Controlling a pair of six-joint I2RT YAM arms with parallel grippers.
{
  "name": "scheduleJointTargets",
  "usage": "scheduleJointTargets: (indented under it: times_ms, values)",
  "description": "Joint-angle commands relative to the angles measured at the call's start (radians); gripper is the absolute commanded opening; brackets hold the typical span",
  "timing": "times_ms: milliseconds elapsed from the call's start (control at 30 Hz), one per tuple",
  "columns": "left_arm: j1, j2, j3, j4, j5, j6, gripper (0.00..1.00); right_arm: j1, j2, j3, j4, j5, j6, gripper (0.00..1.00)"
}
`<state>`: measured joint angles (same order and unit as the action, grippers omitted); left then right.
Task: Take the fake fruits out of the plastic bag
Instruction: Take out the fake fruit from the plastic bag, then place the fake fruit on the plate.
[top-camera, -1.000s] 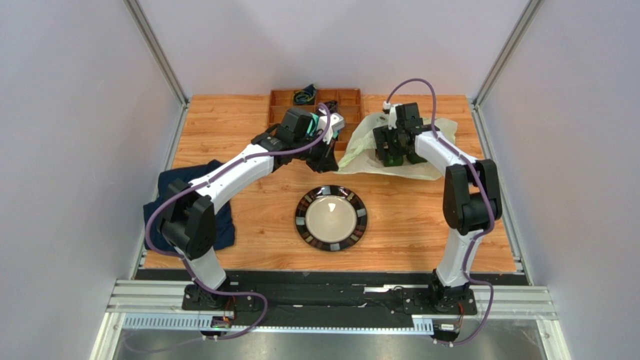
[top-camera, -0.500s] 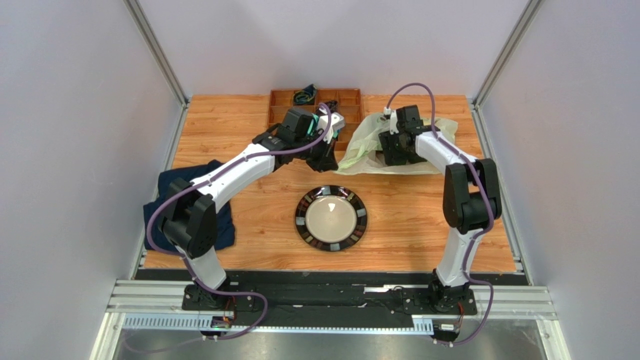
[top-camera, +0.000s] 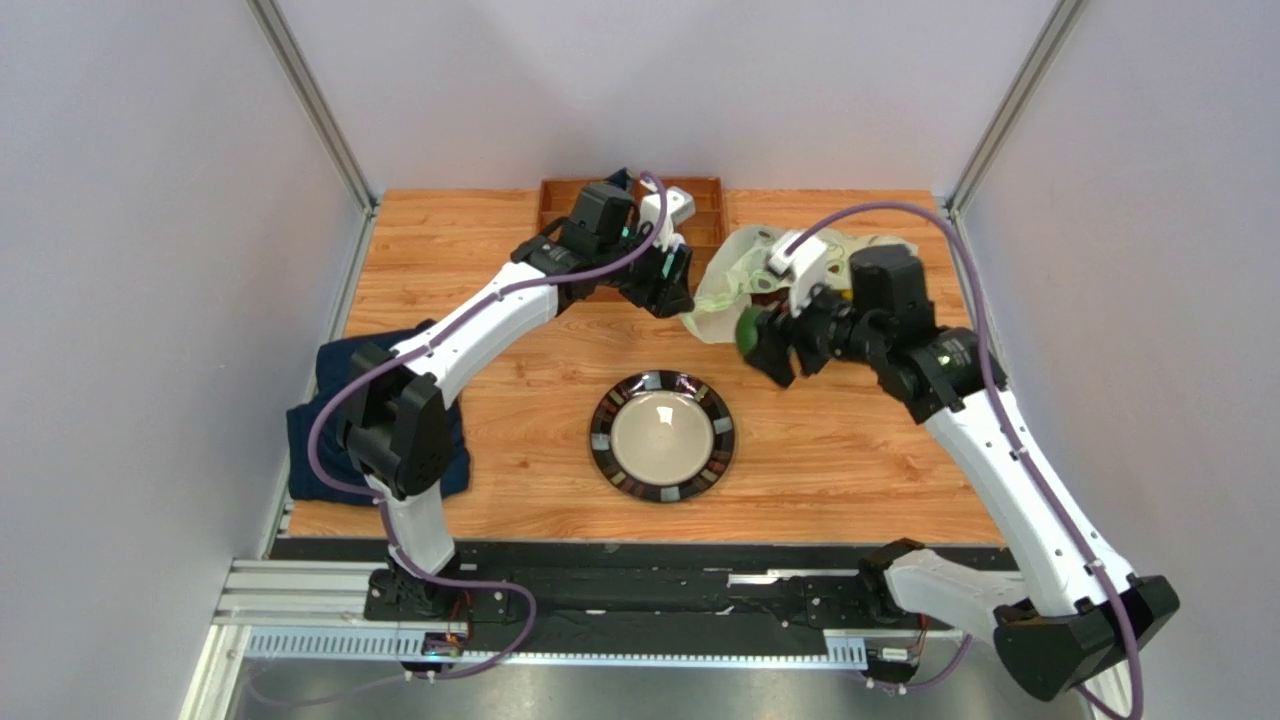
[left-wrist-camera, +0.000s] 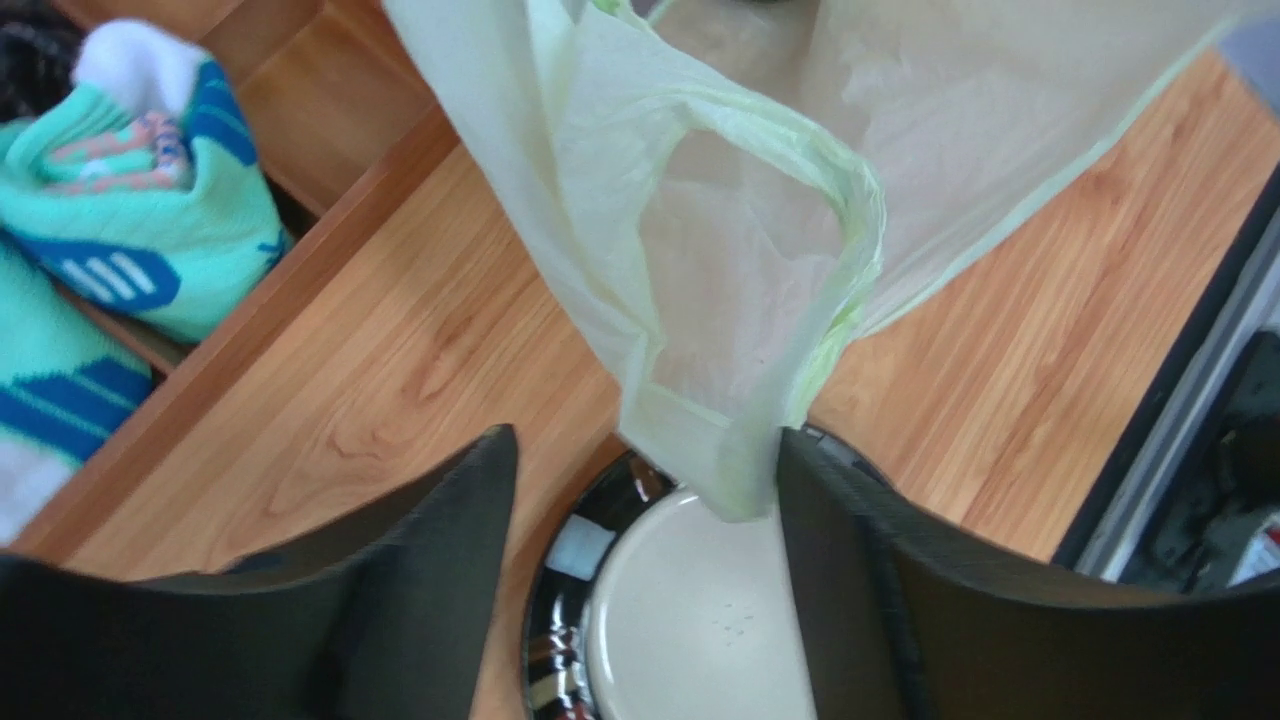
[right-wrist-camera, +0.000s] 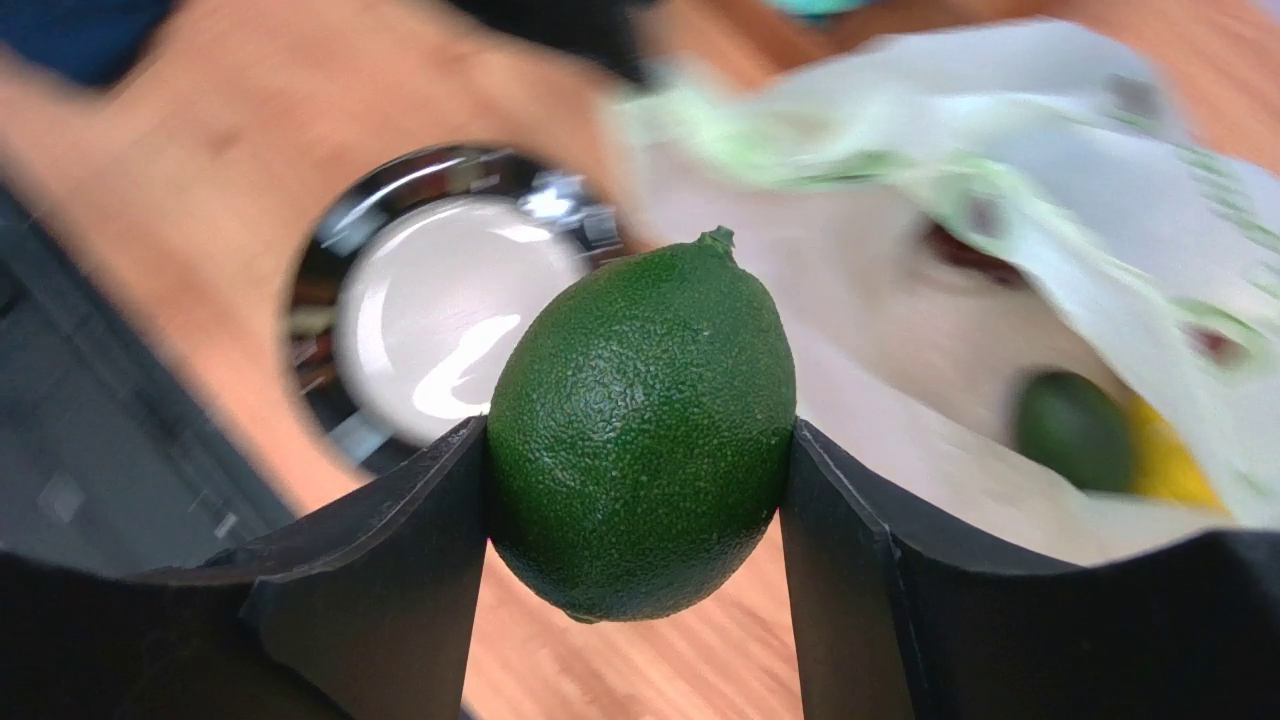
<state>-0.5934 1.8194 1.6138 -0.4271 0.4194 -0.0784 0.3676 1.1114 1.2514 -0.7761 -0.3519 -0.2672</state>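
My right gripper is shut on a dark green fake fruit and holds it in the air just outside the plastic bag's mouth, between the bag and the plate. The pale yellowish-green plastic bag lies at the back right. Inside it I see another green fruit, a yellow one and something dark red. My left gripper is open at the bag's left edge. A handle loop hangs between its fingers, brushing the right one.
A dark-rimmed plate with a white centre sits at the table's middle. A wooden tray at the back holds teal-and-white socks. A navy cloth lies at the left edge.
My right gripper closed on the green fruit inside the bag and lifted it out towards the plate. My left gripper opened, letting go of the bag's edge, and shifted slightly back.
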Motion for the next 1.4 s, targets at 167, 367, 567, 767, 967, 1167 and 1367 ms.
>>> scheduleJointTargets:
  times_ms: [167,367,567,767,967,1167,1367]
  values:
    - [0.099,-0.383,-0.081,-0.056,-0.151,0.037,0.87,0.195,0.18,-0.01,-0.03,-0.105,-0.159,0.25]
    - [0.135,-0.58,-0.245,-0.137,-0.185,0.146,0.83,0.318,0.427,0.042,0.096,-0.113,-0.06,0.25]
    - [0.139,-0.686,-0.348,-0.185,-0.119,0.167,0.82,0.418,0.623,0.135,0.166,-0.11,0.023,0.25]
    - [0.222,-0.715,-0.367,-0.176,-0.062,0.148,0.82,0.438,0.749,0.197,0.19,-0.07,0.094,0.47]
    - [0.294,-0.698,-0.376,-0.095,0.044,0.083,0.81,0.416,0.648,0.246,0.032,-0.082,0.03,1.0]
    - [0.311,-0.651,-0.353,-0.082,0.135,0.092,0.8,0.214,0.403,0.305,-0.063,-0.142,0.075,0.98]
    - [0.216,-0.481,-0.24,-0.07,0.289,0.147,0.8,-0.048,0.268,0.228,-0.057,-0.156,0.008,0.84]
